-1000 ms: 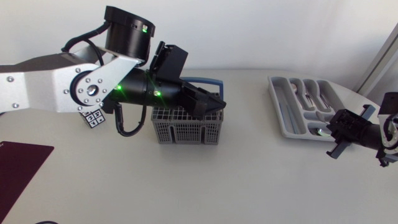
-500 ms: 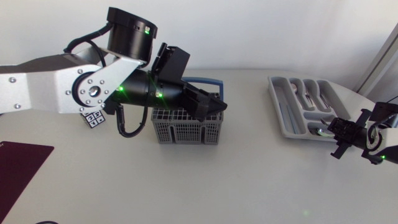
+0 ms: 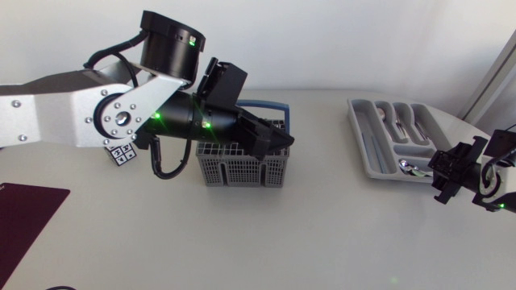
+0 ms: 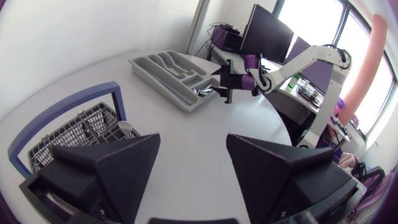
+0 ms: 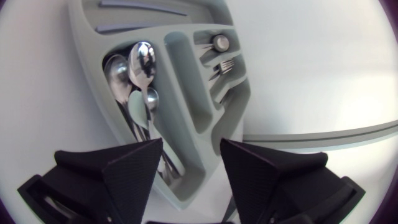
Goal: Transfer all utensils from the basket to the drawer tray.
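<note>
The grey basket [image 3: 242, 171] with a blue handle stands mid-table. My left gripper [image 3: 272, 142] hangs over its right rim, open and holding nothing. In the left wrist view the basket [image 4: 68, 134] lies beside my left gripper [image 4: 193, 146], and a pale utensil tip [image 4: 125, 128] sticks up from it. The grey drawer tray [image 3: 363, 153] sits at the right, with spoons [image 5: 140, 68] in one compartment and forks [image 5: 222, 65] in another. My right gripper [image 3: 453, 175] is at the tray's near end. In its own view my right gripper [image 5: 191, 149] is open just above the tray [image 5: 186, 81].
A small black-and-white marker cube [image 3: 122, 152] sits left of the basket, under my left arm. A dark red mat [image 3: 24, 217] lies at the table's front left. Bare white tabletop [image 3: 339, 225] stretches between basket and tray.
My right gripper has opened and drawn back a little to the right from the tray's near end. My left arm has barely moved.
</note>
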